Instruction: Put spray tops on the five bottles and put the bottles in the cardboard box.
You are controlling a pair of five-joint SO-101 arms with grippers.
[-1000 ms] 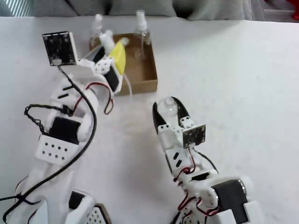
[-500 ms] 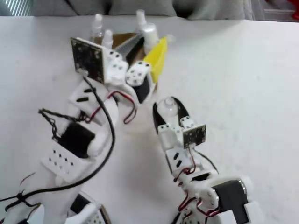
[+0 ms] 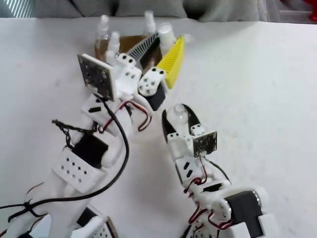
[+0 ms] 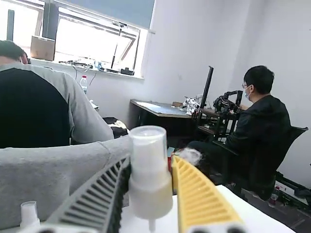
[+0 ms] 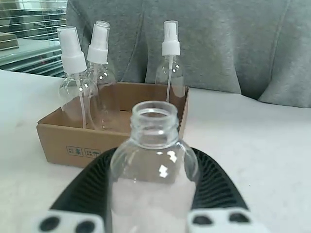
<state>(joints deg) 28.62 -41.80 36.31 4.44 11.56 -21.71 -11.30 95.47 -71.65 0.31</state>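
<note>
- High view: our left gripper [image 3: 167, 43], clamped on the spray top [image 3: 166, 30], hangs by the cardboard box [image 3: 100, 49], beyond the bottle [image 3: 178, 115].
- Our right gripper [image 3: 179, 106] clamps that bottle upright, mouth bare.

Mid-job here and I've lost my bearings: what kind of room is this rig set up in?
Probably an office or lab workroom. The left wrist view shows a wide bright window and a dark flat monitor standing by a long desk, and the arms work on a white-covered table.
</note>
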